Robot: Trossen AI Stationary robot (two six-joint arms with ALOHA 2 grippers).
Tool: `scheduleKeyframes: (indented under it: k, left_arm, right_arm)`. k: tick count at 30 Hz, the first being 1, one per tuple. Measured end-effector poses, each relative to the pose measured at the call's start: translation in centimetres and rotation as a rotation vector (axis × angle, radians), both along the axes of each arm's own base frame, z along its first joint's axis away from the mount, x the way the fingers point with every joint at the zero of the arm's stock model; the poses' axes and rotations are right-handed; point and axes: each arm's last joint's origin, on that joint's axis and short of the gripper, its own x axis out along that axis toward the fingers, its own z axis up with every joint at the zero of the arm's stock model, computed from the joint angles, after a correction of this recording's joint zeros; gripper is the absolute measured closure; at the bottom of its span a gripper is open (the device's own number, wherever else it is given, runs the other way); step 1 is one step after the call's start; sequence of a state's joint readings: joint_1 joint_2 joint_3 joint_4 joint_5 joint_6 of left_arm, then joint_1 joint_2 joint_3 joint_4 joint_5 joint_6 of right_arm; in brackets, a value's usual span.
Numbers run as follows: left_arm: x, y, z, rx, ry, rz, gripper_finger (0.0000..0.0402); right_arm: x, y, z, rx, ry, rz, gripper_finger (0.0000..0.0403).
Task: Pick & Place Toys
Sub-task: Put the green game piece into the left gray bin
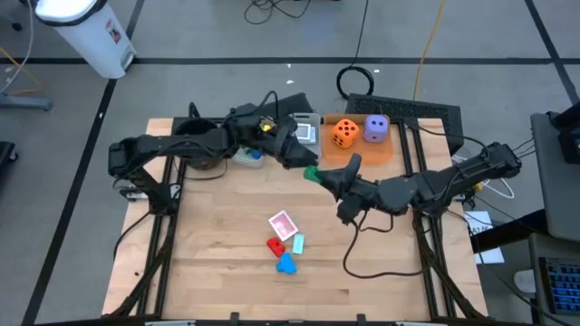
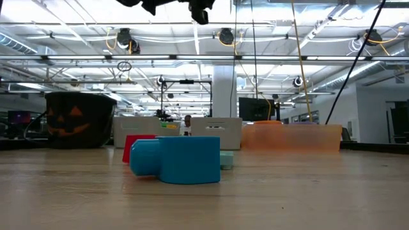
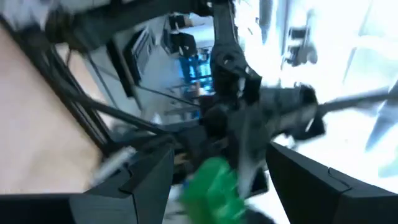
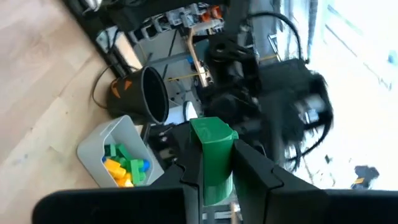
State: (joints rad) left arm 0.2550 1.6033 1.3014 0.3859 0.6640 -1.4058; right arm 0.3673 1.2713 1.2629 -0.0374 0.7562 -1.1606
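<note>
While the left claw (image 1: pixel 297 156) gapes nearby, the right claw (image 4: pixel 216 163) clamps the green block (image 4: pixel 213 148).

Bright ceiling lights; glare washes both wrist views; left wrist view motion-blurred.

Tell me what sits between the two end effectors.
Only the green block: the right end effector grips it, and the open left end effector faces it. The high view and both wrist views show this.
</note>
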Motion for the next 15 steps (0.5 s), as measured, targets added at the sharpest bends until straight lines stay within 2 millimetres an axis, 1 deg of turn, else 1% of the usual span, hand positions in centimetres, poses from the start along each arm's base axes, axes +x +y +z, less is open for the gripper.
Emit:
scheduleKeyframes:
  k: [3, 7, 10, 13, 15]
  left_arm:
    - [-0.2, 0.0, 0.2, 0.187, -0.079, 0.026, 0.0142]
    - [-0.6, 0.0, 1.0, 0.372, -0.168, 0.139, 0.0156]
    - [-0.5, 0.0, 1.4, 0.460, -0.231, 0.224, 0.0168]
    - [-0.6, -0.4, 2.1, 0.503, -0.312, 0.242, 0.0177]
    - [-0.5, -0.9, 2.2, 0.524, -0.323, 0.255, 0.0181]
  right_arm:
    - [-0.7, -0.5, 0.6, 0.083, -0.051, -0.014, 0.0362]
    - [-2.2, -1.0, 1.4, 0.178, -0.078, 0.012, 0.0362]
    - [-3.0, -1.1, 1.7, 0.261, -0.094, 0.052, 0.0362]
    - [-3.2, -1.2, 1.8, 0.294, -0.106, 0.052, 0.0362]
    - [-3.1, -1.3, 1.8, 0.310, -0.108, 0.058, 0.0362]
